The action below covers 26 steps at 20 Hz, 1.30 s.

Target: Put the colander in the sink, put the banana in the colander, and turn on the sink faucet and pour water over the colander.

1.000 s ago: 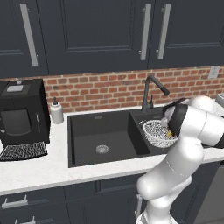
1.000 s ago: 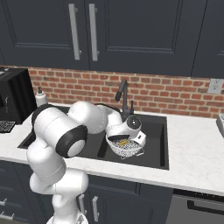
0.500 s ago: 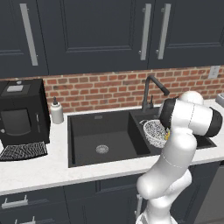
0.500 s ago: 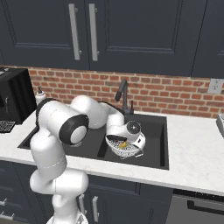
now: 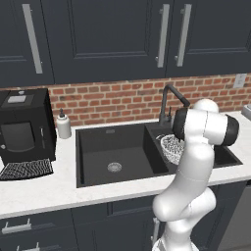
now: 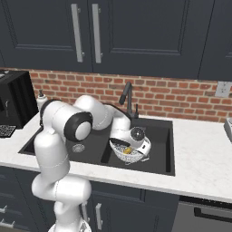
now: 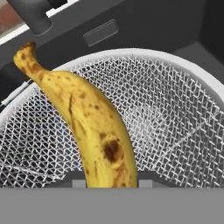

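The silvery wire-mesh colander (image 7: 175,65) sits in the narrower right basin of the black sink (image 5: 98,139), and its rim shows beside my arm (image 5: 169,145) and under my hand (image 6: 118,153). My gripper (image 7: 109,179) is shut on the spotted yellow banana (image 7: 94,127), which hangs low inside the colander bowl with its stem tip pointing toward the faucet. A bit of the yellow banana (image 6: 128,150) shows below the hand. The dark gooseneck faucet (image 5: 169,98) stands behind the divider, its spout head (image 7: 33,15) just beyond the colander rim.
A black coffee machine (image 5: 22,127) and a flat dark mesh tray (image 5: 24,169) sit at the left of the counter. A white soap dispenser (image 5: 62,125) stands by the sink's back-left corner. The wide left basin holds only its silver drain (image 5: 113,166).
The hand has sunk slightly lower over the colander with the banana still in its grip, and the arm's elbow has swung up and round.
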Tool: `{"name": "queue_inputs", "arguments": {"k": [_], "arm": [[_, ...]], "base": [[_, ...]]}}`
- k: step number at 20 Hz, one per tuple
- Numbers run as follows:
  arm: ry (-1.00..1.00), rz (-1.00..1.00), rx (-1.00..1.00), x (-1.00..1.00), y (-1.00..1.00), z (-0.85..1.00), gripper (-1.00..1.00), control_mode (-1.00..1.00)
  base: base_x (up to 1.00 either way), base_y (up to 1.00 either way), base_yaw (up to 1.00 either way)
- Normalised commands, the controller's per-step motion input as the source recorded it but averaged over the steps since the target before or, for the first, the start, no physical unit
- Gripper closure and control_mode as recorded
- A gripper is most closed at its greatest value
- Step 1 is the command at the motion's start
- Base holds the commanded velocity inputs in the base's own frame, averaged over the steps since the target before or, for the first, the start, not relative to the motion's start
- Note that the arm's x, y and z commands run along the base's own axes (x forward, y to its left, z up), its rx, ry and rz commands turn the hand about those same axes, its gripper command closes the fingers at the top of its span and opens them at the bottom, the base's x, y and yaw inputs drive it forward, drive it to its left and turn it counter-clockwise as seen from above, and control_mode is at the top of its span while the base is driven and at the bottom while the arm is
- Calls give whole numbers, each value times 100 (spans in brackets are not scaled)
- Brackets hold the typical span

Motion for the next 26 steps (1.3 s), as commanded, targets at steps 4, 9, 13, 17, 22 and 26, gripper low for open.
{"name": "queue_inputs", "arguments": {"k": [4,9,13,17,22,26], "arm": [[0,0,0,2,0,-9,100,-100],[0,0,0,2,0,0,-100,-100],[0,0,-3,5,0,2,-100,-100],[0,0,0,10,1,10,-100,-100],[2,0,0,5,0,22,-100,-100],[0,8,-1,0,-2,33,-100,-100]], "base": [[0,0,0],[0,0,0],[0,0,0],[0,0,0],[0,0,0],[0,0,0]]}}
